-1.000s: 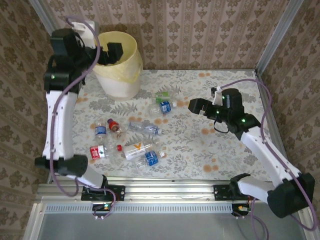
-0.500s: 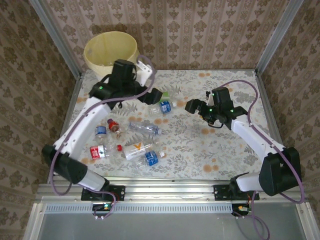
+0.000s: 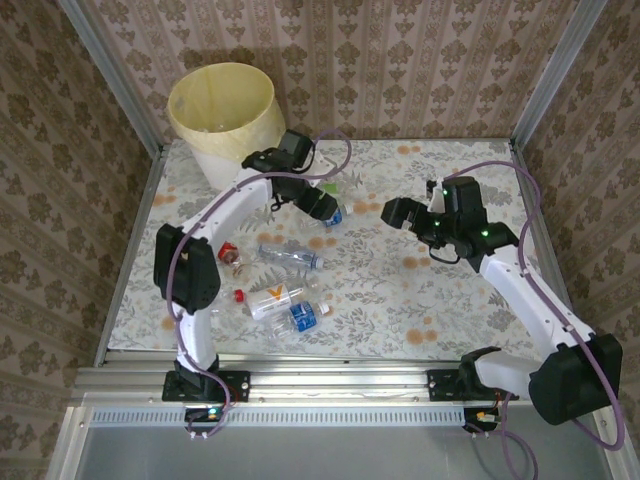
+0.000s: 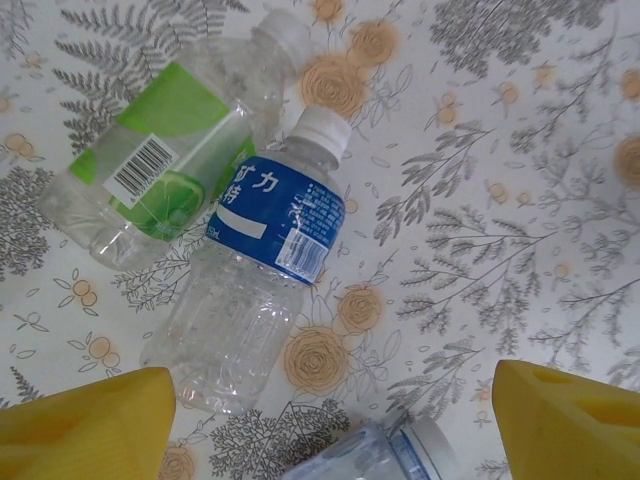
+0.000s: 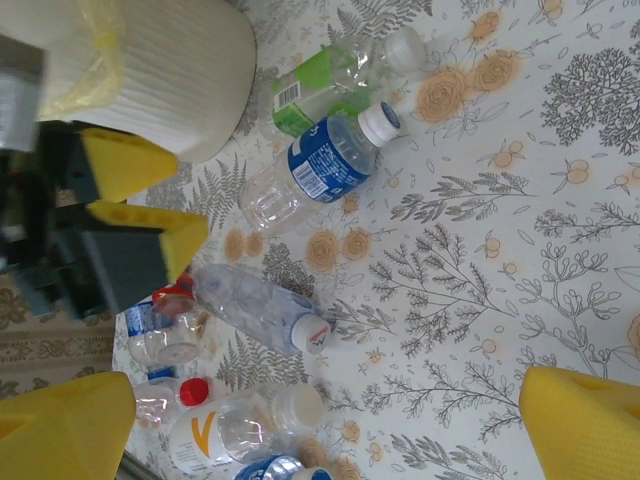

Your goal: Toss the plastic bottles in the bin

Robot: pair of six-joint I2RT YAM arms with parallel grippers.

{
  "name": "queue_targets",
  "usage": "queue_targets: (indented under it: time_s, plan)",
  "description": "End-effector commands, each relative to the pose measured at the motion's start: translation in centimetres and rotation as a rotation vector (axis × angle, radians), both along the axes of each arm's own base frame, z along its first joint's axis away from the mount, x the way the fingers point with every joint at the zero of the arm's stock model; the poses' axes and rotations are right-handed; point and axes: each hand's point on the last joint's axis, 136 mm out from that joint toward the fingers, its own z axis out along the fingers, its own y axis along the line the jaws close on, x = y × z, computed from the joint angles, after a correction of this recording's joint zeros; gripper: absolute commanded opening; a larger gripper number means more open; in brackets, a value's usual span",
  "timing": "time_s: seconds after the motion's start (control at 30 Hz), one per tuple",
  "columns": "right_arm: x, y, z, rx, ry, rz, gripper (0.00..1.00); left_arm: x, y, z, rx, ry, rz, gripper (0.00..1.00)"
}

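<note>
The bin (image 3: 222, 105), a pale-yellow bucket, stands at the back left. My left gripper (image 3: 322, 203) hangs open just above a blue-labelled bottle (image 4: 262, 270) and a green-labelled bottle (image 4: 170, 150), which lie side by side. The blue one's base is close to the left finger (image 4: 90, 425), and nothing is gripped. A clear bottle's capped end (image 4: 400, 455) shows low between the fingers. My right gripper (image 3: 395, 212) is open and empty above the table, to the right of these bottles. More plastic bottles lie nearer the front: a clear one (image 3: 290, 257), an orange-marked one (image 3: 275, 298) and a blue one (image 3: 305, 315).
Two red-capped bottles lie left of the pile, partly behind the left arm. Patterned walls close in the table on three sides. The floral tabletop (image 3: 440, 300) lies open under the right arm.
The left arm has swung from over the bin down to the blue- and green-labelled bottles, and its fingers have narrowed a little. The right gripper has shifted only slightly.
</note>
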Motion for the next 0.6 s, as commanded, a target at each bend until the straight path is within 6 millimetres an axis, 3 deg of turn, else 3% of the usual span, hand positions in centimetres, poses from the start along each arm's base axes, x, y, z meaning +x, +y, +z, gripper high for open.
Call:
queue_targets:
  time_s: [0.0, 0.17, 0.57]
  plan:
    - [-0.8, -0.4, -0.4, -0.021, 0.011, 0.014, 1.00, 0.1, 0.2, -0.6, 0.050, 0.008, -0.020, 0.82]
    - [-0.9, -0.4, -0.4, -0.015, 0.010, 0.019, 1.00, 0.9, 0.1, -2.6, 0.086, 0.036, -0.019, 0.77]
    - [-1.2, -0.4, 0.1, -0.011, -0.006, 0.029, 1.00, 2.3, 0.5, -6.9, 0.164, 0.080, -0.018, 0.76]
